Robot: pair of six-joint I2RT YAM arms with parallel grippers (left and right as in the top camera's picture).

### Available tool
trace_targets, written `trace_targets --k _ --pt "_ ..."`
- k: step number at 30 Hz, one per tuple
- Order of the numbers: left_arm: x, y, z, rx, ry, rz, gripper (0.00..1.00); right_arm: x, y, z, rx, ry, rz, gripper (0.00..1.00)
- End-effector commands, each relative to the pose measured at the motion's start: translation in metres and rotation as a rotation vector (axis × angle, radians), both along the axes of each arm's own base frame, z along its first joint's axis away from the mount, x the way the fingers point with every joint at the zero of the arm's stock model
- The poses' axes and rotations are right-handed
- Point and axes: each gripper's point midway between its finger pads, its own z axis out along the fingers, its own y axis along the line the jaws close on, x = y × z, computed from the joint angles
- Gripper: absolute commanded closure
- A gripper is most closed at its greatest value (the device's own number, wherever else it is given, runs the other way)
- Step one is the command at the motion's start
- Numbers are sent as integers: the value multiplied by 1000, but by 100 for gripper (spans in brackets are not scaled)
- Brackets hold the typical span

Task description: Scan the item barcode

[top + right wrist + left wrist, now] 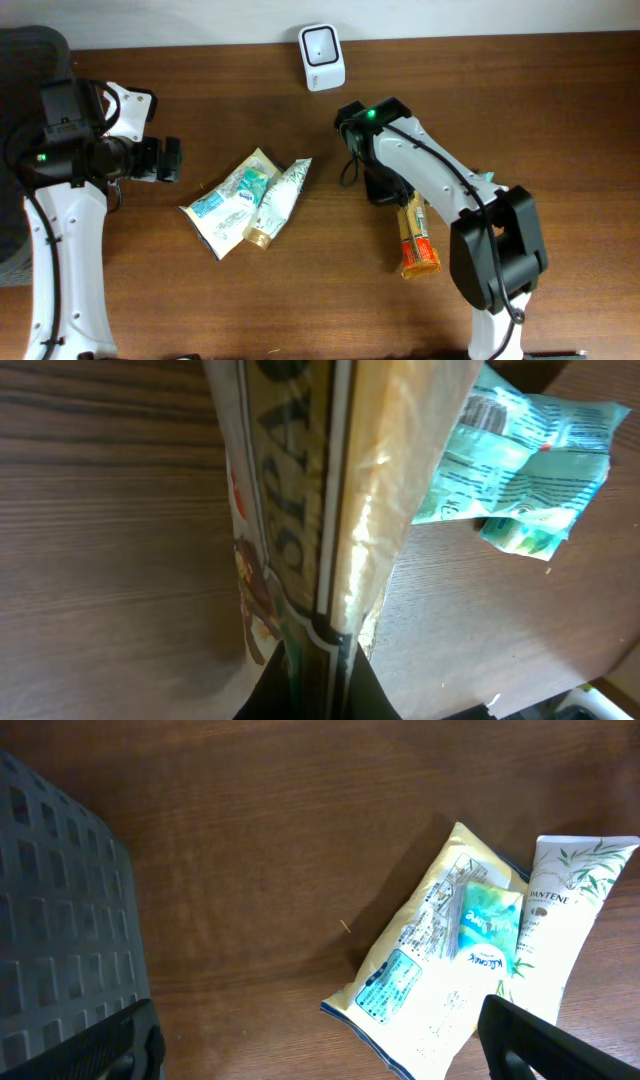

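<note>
Stretching away from the right gripper (385, 190), a long, narrow packet of spaghetti (416, 238) is held at its upper end, the jaws being shut tight on the thin film. In the right wrist view the packet (330, 490) is seen as a clear, glossy, crinkled sleeve with a printed band of large lettering, a flat seam down its length and pale yellow strands packed straight inside; it is pinched between the dark fingers (300, 670) at the bottom edge. Whether it rests on the table (300, 300) or is raised off it cannot be told. The packet is placed right of the table's middle, well apart from the white, rounded-cornered scanner (322, 57) standing at the far edge. A small, crumpled teal packet (530, 470) is seen just beside the spaghetti. The table is of dark brown wood with a fine straight grain. Left of centre a loose heap is formed by a soft, cream-coloured pouch (420, 970) with a blue label, a small teal sachet (487, 925) laid on top of it, and a smooth white tube (560, 930) printed with green leaves touching its side. The left gripper (320, 1055) is held over the table's left side, its jaws spread wide with nothing between them, beside a dark grid-patterned surface (60, 920).
</note>
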Motion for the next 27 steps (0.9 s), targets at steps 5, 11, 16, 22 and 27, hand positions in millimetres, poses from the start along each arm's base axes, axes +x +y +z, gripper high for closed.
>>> trace_targets --k 5,11,16,22,27 --pt "1 -1 6 2 -17 -16 1 -20 70 -31 29 46 163 89" --pt "1 -1 6 2 -17 -16 1 -72 173 -44 319 144 419 35" --pt "1 -1 6 2 -17 -16 1 -31 144 5 357 113 297 38" --pt "1 -1 6 2 -17 -16 1 29 69 16 660 146 162 28" --pt "1 -1 6 2 -17 -16 1 10 57 -23 682 224 116 28"
